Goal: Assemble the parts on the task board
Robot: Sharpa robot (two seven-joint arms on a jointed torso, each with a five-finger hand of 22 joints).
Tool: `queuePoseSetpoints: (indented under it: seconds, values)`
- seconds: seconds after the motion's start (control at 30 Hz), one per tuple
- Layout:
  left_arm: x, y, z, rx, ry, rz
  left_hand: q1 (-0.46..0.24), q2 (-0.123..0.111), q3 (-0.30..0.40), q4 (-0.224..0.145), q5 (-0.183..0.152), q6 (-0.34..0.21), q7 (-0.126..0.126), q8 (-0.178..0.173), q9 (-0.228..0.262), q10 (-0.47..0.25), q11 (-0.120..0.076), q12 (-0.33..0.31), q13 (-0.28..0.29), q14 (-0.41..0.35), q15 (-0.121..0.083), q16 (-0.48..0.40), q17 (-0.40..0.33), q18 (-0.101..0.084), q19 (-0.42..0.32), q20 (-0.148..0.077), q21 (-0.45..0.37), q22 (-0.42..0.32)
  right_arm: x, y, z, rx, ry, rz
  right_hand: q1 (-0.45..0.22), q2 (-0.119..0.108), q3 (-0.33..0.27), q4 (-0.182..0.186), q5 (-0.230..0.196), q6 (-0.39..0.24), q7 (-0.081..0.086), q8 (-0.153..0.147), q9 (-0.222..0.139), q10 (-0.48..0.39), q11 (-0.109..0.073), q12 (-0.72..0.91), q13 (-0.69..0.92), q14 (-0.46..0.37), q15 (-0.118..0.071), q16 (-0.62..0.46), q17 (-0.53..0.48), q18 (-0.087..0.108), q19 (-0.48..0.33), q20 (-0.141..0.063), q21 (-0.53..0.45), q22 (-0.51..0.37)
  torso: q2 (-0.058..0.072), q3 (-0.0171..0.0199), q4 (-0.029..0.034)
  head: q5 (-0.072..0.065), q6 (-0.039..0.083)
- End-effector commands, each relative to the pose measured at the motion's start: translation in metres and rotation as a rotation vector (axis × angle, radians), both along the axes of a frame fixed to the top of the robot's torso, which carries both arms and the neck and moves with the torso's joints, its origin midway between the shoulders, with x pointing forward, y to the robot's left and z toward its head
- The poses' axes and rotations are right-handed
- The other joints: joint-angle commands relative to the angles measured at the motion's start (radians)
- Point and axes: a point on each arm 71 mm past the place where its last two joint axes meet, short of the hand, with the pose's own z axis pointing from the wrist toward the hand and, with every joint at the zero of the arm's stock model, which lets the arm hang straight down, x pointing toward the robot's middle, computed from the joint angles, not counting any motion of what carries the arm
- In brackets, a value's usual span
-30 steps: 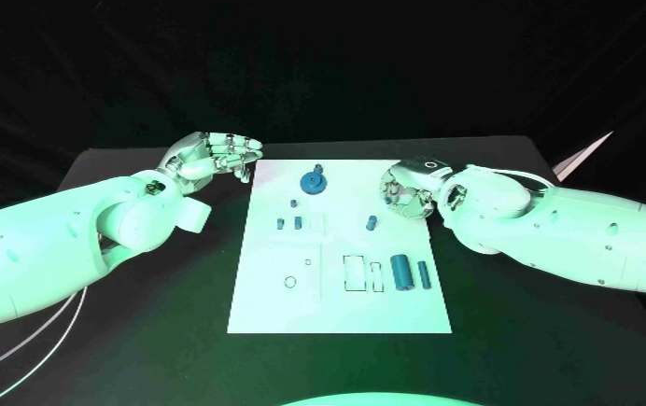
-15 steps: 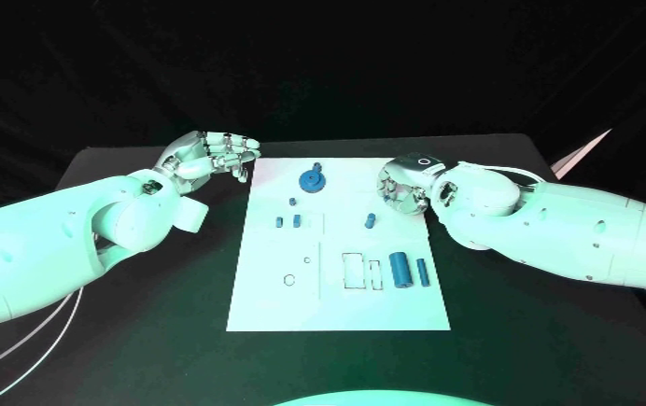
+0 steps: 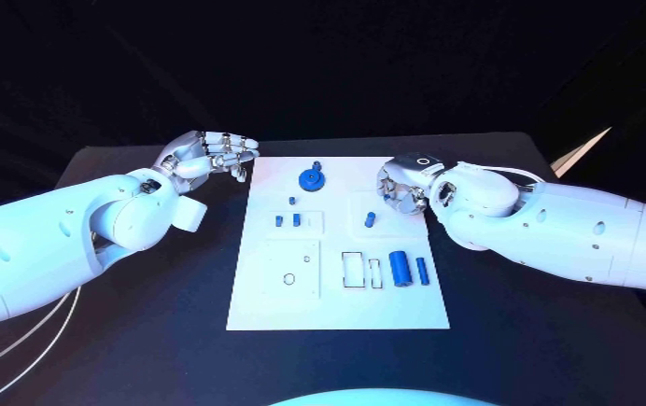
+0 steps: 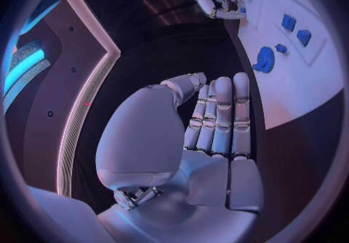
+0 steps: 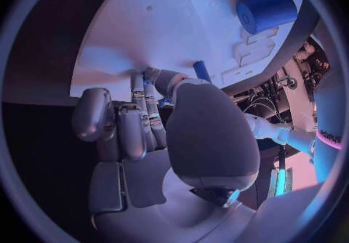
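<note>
Fingers of the left hand [image 3: 209,155] are stretched out with nothing between them; it hovers over the black table [image 3: 134,331] just off the far left corner of the task board [image 3: 337,308], not touching it. In the left wrist view the same hand [image 4: 211,121] shows its fingers stretched out side by side (empty).

On the white board, going rightward: a small dark ring [image 3: 289,280] lies near the near left, two small blue pegs [image 3: 287,222] stand side by side in the middle left, and a blue gear-like disc [image 3: 311,180] with a short stem sits at the far end. Right of centre a small blue pin [image 3: 369,220] stands alone. Nearer, a slim white outlined slot [image 3: 377,275] lies beside a rectangular outline, then a thick blue cylinder [image 3: 400,269], then a thin blue rod [image 3: 423,271].

The right hand [image 3: 404,189] sits over the board's far right edge, fingers bent down. From the right wrist view its fingertips [image 5: 138,80] reach the board close to the blue pin [image 5: 201,70]; I cannot tell whether it grips anything.
</note>
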Motion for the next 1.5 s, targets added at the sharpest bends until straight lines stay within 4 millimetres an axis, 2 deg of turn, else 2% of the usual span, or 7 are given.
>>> queuePoseSetpoints:
  seconds: [0.03, 0.1, 0.2, 0.67, 1.5]
  values:
    - [-0.0003, -0.0012, 0.0006, 0.0, 0.0, -0.004, -0.005, 0.007, -0.026, 0.013, 0.0, -0.003, 0.008, -0.019, -0.011, -0.014, -0.001, 0.008, 0.011, -0.005, -0.002, -0.014, -0.013, -0.001, -0.007, -0.006, -0.017, -0.011, -0.008, -0.0002, -0.0202, -0.033, 0.056, 0.0, -0.037, -0.001, 0.037, -0.017, 0.031, 0.014, 0.011, -0.008, 0.014, -0.024, -0.008, -0.113, -0.138, 0.056, 0.002, 0.018, 0.032, -0.016, 0.006, 0.002, 0.001, 0.054, -0.001, -0.0002, 0.0014, -0.003, -0.001]
    - [-0.0003, -0.001, 0.0005, 0.001, 0.001, -0.005, -0.004, 0.007, -0.027, 0.013, 0.0, -0.005, 0.009, -0.021, -0.011, -0.016, 0.0, 0.007, 0.011, -0.005, -0.002, -0.015, -0.013, -0.001, -0.007, -0.006, -0.018, -0.012, -0.008, -0.0002, -0.0203, -0.039, 0.052, -0.006, -0.031, 0.006, 0.049, -0.029, 0.059, 0.018, 0.012, -0.007, 0.016, -0.017, -0.009, -0.116, -0.14, 0.055, 0.0, 0.018, 0.031, -0.017, 0.007, 0.002, 0.005, 0.057, -0.001, -0.0008, 0.0017, -0.004, -0.001]
    - [-0.0004, -0.0006, 0.0004, 0.002, 0.003, -0.005, -0.004, 0.007, -0.027, 0.012, 0.0, -0.006, 0.009, -0.021, -0.012, -0.017, 0.0, 0.007, 0.011, -0.005, -0.002, -0.016, -0.014, -0.001, -0.007, -0.006, -0.019, -0.012, -0.0079, -0.0006, -0.0203, -0.048, 0.047, -0.015, -0.025, 0.021, 0.066, -0.044, 0.057, 0.027, 0.01, -0.004, 0.02, 0.001, -0.012, -0.113, -0.14, 0.054, -0.003, 0.016, 0.027, -0.018, 0.011, -0.001, 0.019, 0.066, -0.001, -0.0009, 0.0015, -0.005, -0.001]
    - [-0.0003, 0.0013, -0.0003, 0.007, 0.011, -0.004, -0.006, 0.006, -0.032, 0.014, 0.001, -0.018, 0.014, -0.029, -0.015, -0.025, 0.004, 0.005, 0.01, -0.008, 0.002, -0.019, -0.016, -0.002, -0.006, -0.004, -0.026, -0.017, -0.0079, -0.0017, -0.0199, -0.054, 0.034, -0.031, -0.03, 0.041, 0.085, -0.07, 0.062, 0.044, 0.002, 0.005, 0.032, 0.04, -0.023, -0.108, -0.138, 0.052, -0.011, 0.011, 0.019, -0.022, 0.017, -0.008, 0.043, 0.082, -0.001, -0.0012, 0.0011, -0.008, -0.001]
    - [-0.0005, 0.0043, -0.0009, 0.013, 0.019, 0.0, -0.01, 0.006, -0.036, 0.019, 0.002, -0.024, 0.018, -0.034, -0.017, -0.032, 0.008, 0.004, 0.01, -0.01, 0.005, -0.021, -0.018, -0.002, -0.006, -0.001, -0.032, -0.021, -0.011, -0.0022, -0.0132, 0.012, -0.022, -0.019, -0.037, 0.048, 0.094, -0.082, 0.063, 0.053, -0.003, 0.01, 0.039, 0.055, -0.028, -0.108, -0.138, 0.054, -0.016, 0.016, 0.024, -0.026, 0.025, -0.012, 0.071, 0.096, -0.001, -0.0005, 0.0008, -0.009, -0.002]
